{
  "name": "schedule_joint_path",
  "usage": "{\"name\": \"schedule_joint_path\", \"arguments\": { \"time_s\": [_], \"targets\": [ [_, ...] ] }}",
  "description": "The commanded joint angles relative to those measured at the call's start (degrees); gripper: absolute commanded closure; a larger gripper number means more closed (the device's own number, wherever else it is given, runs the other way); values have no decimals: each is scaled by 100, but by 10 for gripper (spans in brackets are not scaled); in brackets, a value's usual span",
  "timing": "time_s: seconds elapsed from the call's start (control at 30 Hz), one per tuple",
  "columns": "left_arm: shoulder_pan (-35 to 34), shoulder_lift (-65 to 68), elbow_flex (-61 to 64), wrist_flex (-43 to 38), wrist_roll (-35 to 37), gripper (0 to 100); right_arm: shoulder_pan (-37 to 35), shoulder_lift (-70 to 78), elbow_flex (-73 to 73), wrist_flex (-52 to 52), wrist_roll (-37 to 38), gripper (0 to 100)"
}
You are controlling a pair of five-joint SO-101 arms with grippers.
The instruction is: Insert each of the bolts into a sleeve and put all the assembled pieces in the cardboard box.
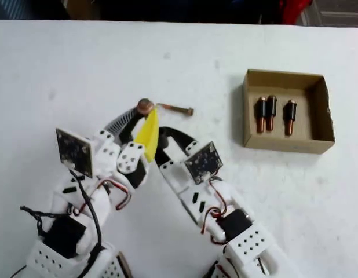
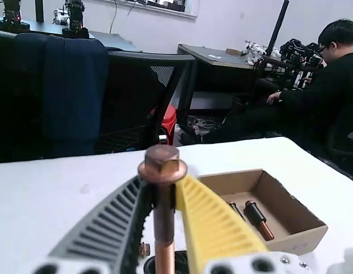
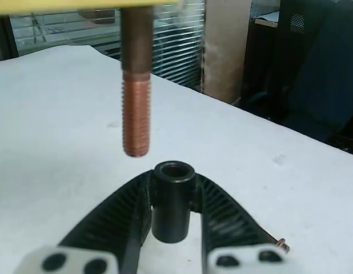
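Left gripper clamps a bolt upright just above the sleeve pinched in the right gripper
Tip looks off the bore; centre it, then lower straight; three assemblies lie in the cardboard box.

The left arm reaches forward and leans a little to the right. The left gripper, one finger grey and one yellow, is closed on a bolt held upright, head up. The right arm leans in toward it. The right gripper, with black fingers, is closed on a sleeve held upright, just below the bolt's threaded end and apart from it.
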Motion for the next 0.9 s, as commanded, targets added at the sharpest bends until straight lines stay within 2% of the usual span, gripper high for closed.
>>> {"name": "schedule_joint_path", "arguments": {
  "time_s": [0.0, 0.07, 0.17, 0.27, 0.37, 0.87],
  "targets": [
    [84, -259, -53, -273, 79, 980, 13, -119, -123, -189, -9, 981],
    [75, -259, -53, -352, 79, 980, 4, -119, -158, -207, -9, 981],
    [48, -251, 123, -879, 70, 980, -31, -119, -185, -215, 0, 981],
    [48, -251, 422, -1327, 53, 980, -207, -119, -185, -198, 334, 981],
    [40, -251, 633, -1398, 44, 980, -277, -119, -167, -189, 589, 981],
    [-321, -242, 695, -1354, 70, 980, -242, -119, -185, -215, 589, 981]
  ]
}}
